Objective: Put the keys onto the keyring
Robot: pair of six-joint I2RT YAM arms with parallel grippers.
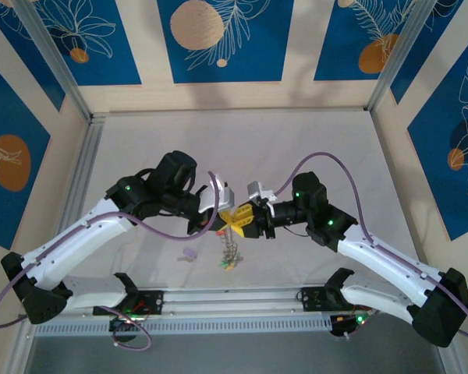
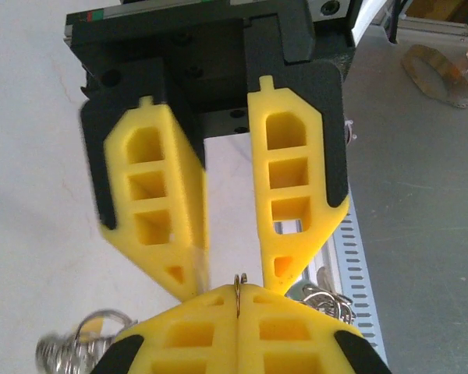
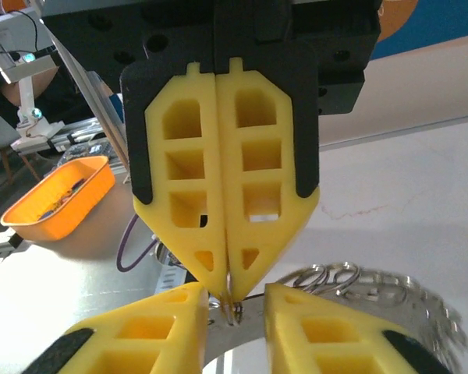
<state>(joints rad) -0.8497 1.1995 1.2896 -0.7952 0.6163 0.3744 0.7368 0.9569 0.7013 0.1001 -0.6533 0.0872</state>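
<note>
Closest to the left wrist camera, the left gripper (image 2: pixel 238 300) has its yellow fingertips pressed flat together, nipping a thin wire turn of the keyring (image 2: pixel 238 280) that stands up from the seam. Blurred metal coils show low on either side of it. Facing it from above, the right gripper (image 2: pixel 235 273) has its jaws apart, with a clear gap between them, and its tips come down to either side of that wire. I cannot tell whether they touch it.

From the right wrist camera, the right gripper's own fingers sit low in the foreground, slightly apart, with nothing clamped between them. The left gripper's closed tips point down into that gap, and the wire shows at their very point. A blurred run of metal rings curves off to the right. An orange tray (image 3: pixel 58 195) lies beyond the table.

From the top camera, both grippers meet tip to tip above the table (image 1: pixel 312 140). The keys (image 1: pixel 230 261) dangle in a small cluster just below them. One pale lilac key (image 1: pixel 189 255) lies apart on the table, to the left.
</note>
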